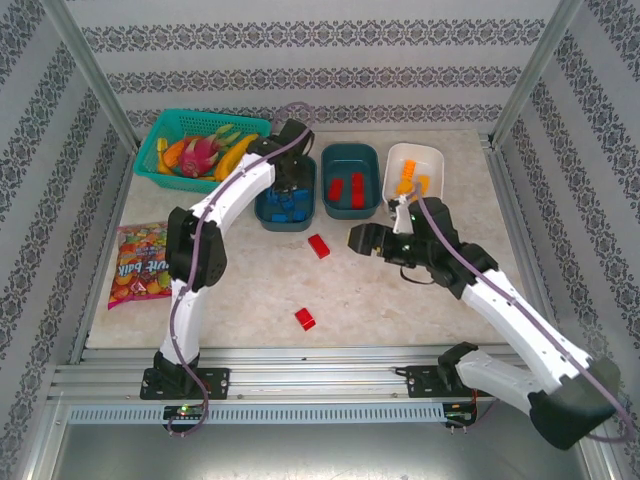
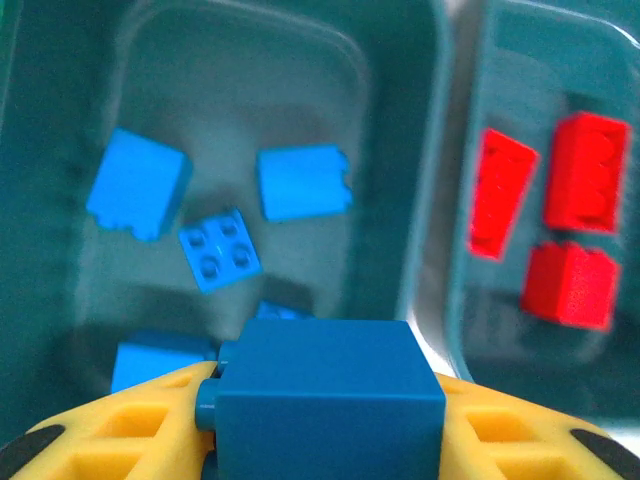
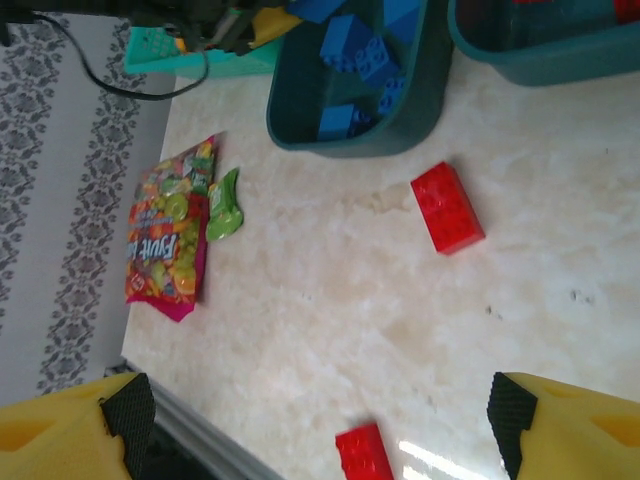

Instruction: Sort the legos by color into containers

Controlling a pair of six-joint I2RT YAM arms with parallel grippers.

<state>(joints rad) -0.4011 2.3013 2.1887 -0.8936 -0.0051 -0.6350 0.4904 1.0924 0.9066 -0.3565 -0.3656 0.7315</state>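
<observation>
My left gripper [image 1: 290, 176] hangs over the left dark teal container [image 1: 264, 213] and is opening around a blue lego [image 2: 325, 395], which sits between its yellow fingers [image 2: 120, 430]. Several blue legos [image 2: 218, 248] lie in that container below. The middle teal container [image 1: 350, 150] holds three red legos [image 2: 585, 170]. The white container [image 1: 415, 150] holds orange legos [image 1: 408, 180]. Two red legos lie loose on the table, one [image 1: 319, 245] [image 3: 447, 207] near the containers and one [image 1: 305, 319] [image 3: 365, 452] nearer the front. My right gripper [image 1: 366, 240] [image 3: 320, 410] hovers open above the table, to the right of the first one.
A light teal mesh basket [image 1: 160, 150] with toy fruit stands at the back left. A candy bag [image 1: 140, 262] [image 3: 170, 235] lies at the left edge. Metal frame posts rise at the corners, and an aluminium rail [image 1: 320, 375] runs along the near edge.
</observation>
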